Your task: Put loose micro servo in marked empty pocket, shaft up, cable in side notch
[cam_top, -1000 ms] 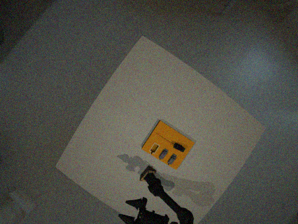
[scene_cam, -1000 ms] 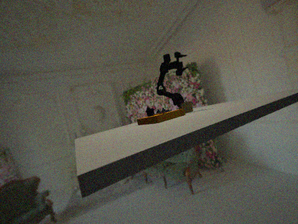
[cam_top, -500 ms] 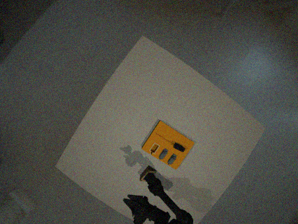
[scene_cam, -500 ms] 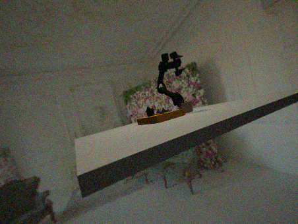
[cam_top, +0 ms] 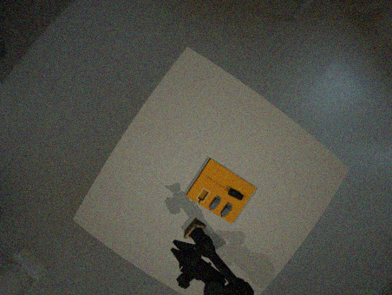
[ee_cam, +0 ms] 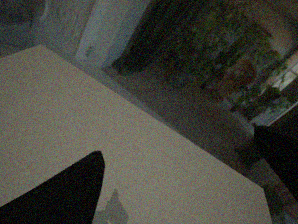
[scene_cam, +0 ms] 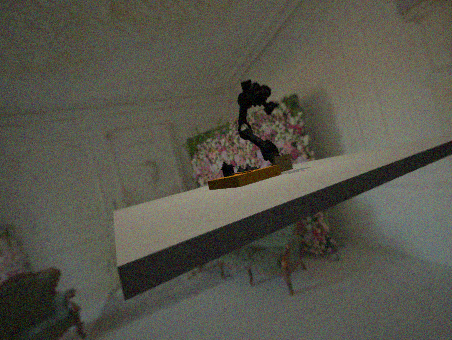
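Note:
The orange deck (cam_top: 220,170) (scene_cam: 246,178) lies on the table. Its marked pocket (cam_top: 203,195) is a small white-outlined recess near the left corner in the top view, and looks empty. A small black block (cam_top: 235,193) lies on the deck's right part, with a thin dark line beside it. It looks like the loose servo with its cable, but its ears and shaft are too small to make out. My gripper (cam_top: 173,245) (ee_cam: 178,147) is open with nothing between its fingers. It hangs high above the table, away from the deck. No servo shows in the wrist view.
Two grey rounded parts (cam_top: 215,202) (cam_top: 226,210) sit on the deck beside the pocket. A brown block (cam_top: 193,226) (scene_cam: 284,162) stands at the arm's base, close to the deck. The pale table (cam_top: 173,130) (scene_cam: 165,225) (ee_cam: 50,115) has a near edge in the exterior view.

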